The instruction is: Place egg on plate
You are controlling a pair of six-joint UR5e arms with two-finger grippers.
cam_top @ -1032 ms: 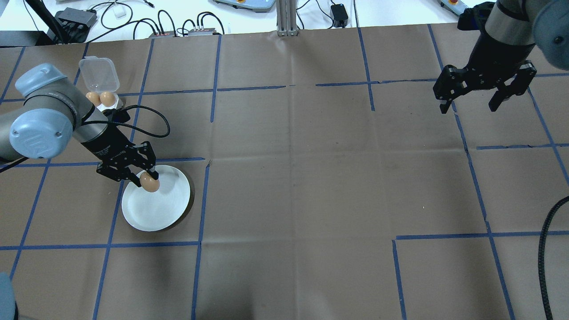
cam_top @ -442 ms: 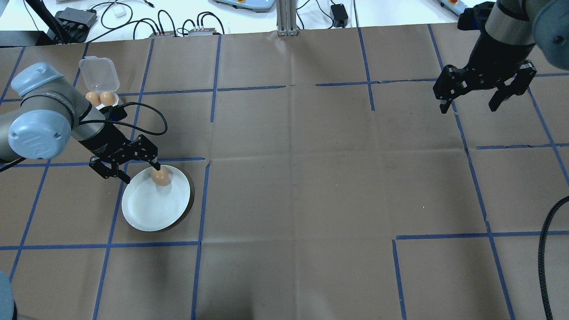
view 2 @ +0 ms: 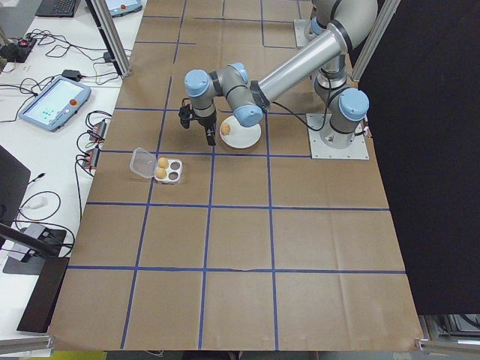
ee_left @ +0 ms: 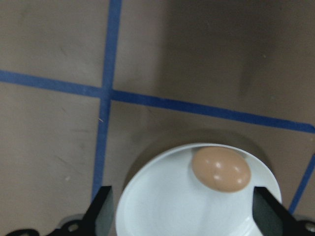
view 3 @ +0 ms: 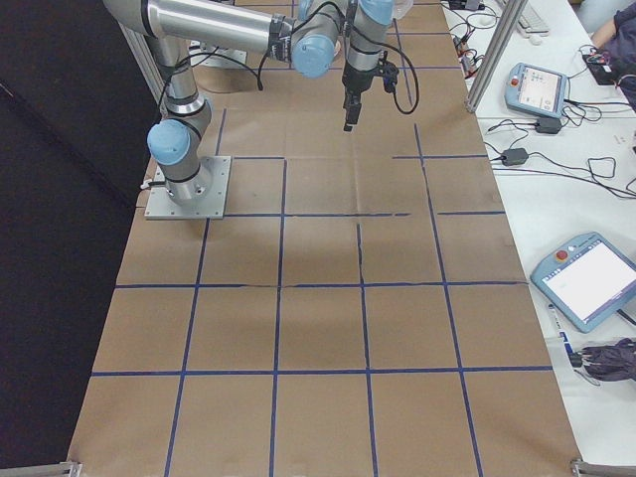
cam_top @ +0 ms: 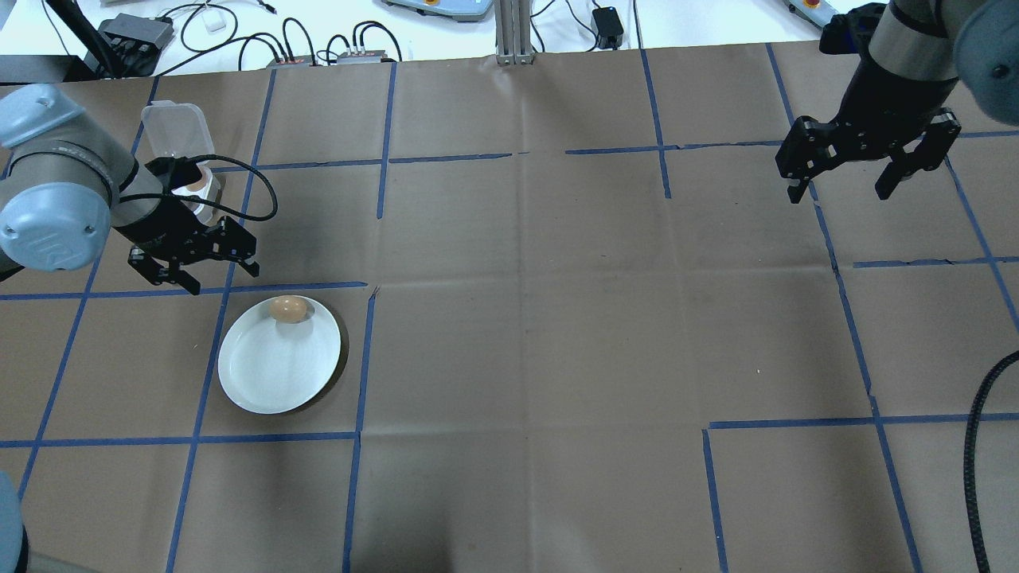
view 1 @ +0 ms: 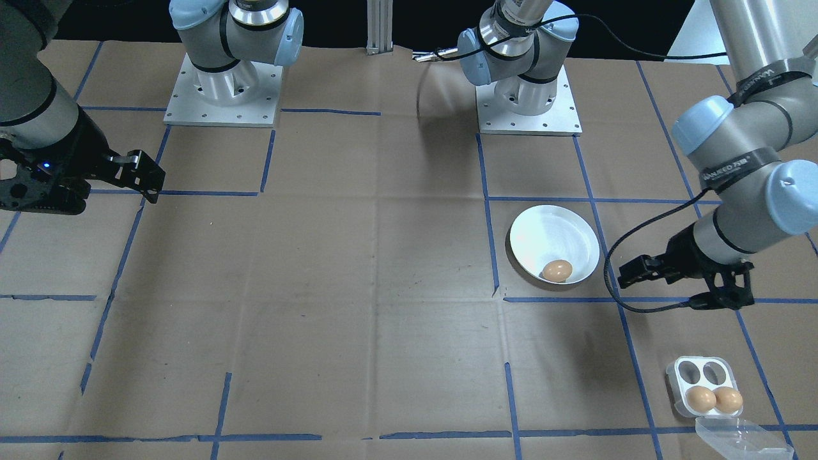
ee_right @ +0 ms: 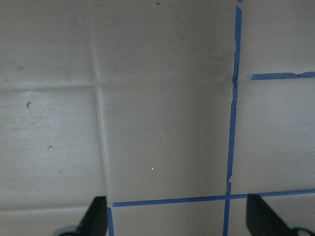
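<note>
A brown egg [cam_top: 288,309] lies loose on the round white plate [cam_top: 275,374], close to its far rim. The front view also shows the egg [view 1: 557,270] inside the plate [view 1: 549,233]. My left gripper [cam_top: 224,278] hangs open and empty, beyond the plate's far-left rim and apart from the egg. In the left wrist view, its two fingertips [ee_left: 102,199] frame the plate [ee_left: 162,211] and the egg [ee_left: 220,169] from above. At the far right, my right gripper [cam_top: 838,196] is open above bare paper and holds nothing.
A square white egg tray [view 1: 703,382] holding two eggs, its clear lid [view 1: 741,439] folded open, stands behind the left arm. In the overhead view the tray [cam_top: 205,181] is partly hidden by the wrist. Brown paper with blue tape lines covers the table. Cables and boxes [cam_top: 135,32] lie past its far edge.
My left gripper opened and let go of the egg, then drew back up and left, off the plate. The egg now rests near the plate's far rim. The right arm stayed still.
</note>
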